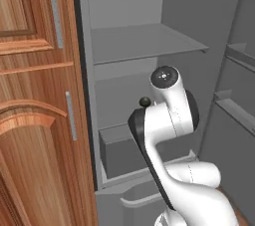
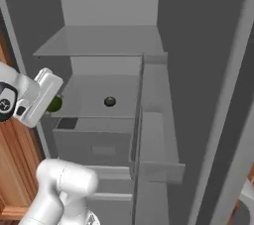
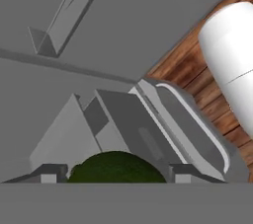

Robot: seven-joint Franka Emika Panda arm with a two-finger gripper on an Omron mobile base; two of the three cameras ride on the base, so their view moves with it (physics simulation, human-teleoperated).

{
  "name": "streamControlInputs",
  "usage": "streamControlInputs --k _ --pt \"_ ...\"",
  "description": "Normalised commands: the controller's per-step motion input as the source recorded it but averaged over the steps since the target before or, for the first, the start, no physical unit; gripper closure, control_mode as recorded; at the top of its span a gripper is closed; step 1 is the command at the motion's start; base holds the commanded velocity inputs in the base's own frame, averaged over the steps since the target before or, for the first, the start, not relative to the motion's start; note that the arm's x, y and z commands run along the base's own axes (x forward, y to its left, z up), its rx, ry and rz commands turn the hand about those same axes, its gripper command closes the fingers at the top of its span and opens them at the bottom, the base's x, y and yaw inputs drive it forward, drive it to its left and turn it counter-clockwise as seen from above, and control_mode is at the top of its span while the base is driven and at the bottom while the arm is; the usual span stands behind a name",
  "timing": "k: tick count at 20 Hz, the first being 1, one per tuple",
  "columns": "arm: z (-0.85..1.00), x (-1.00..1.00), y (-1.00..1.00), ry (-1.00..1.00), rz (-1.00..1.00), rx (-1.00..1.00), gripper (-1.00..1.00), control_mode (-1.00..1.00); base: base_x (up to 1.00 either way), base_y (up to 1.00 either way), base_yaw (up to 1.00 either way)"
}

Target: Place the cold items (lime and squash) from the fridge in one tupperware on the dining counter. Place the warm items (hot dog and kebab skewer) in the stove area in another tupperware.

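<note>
My gripper (image 3: 116, 174) is inside the open fridge (image 2: 149, 45), low at its left side. A round green lime (image 3: 116, 168) sits between the two fingertips (image 3: 48, 173), which press on its sides, so the gripper is shut on it. From the right base, the lime (image 2: 54, 104) peeks out beside the white hand (image 2: 42, 95), just above the middle shelf. A small dark round squash (image 2: 109, 101) rests on that shelf, apart from the hand; it also shows over my elbow as the squash (image 1: 145, 102). Hot dog, kebab skewer and tupperware are out of view.
A wooden cabinet (image 1: 35, 120) stands close on the left of the fridge. The fridge door (image 2: 218, 120) with its bins (image 2: 156, 140) hangs open on the right. A grey drawer (image 2: 94, 144) sits under the shelf, and an upper shelf (image 1: 144, 43) is above.
</note>
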Motion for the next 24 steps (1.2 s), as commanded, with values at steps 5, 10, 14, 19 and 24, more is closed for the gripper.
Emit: streamControlInputs --k 5,10,14,19,24 --pt "0.00 0.00 0.00 0.00 0.00 0.00 1.00 1.00 -0.64 0.12 -0.28" --pt "0.00 0.00 0.00 0.00 0.00 0.00 1.00 1.00 -0.63 0.08 -0.27" --pt "0.00 0.00 0.00 0.00 0.00 0.00 1.00 1.00 -0.61 0.16 -0.24" --pt "0.00 0.00 0.00 0.00 0.00 0.00 1.00 1.00 -0.72 0.23 -0.24" --pt "0.00 0.00 0.00 0.00 0.00 0.00 1.00 1.00 -0.73 0.17 -0.24"
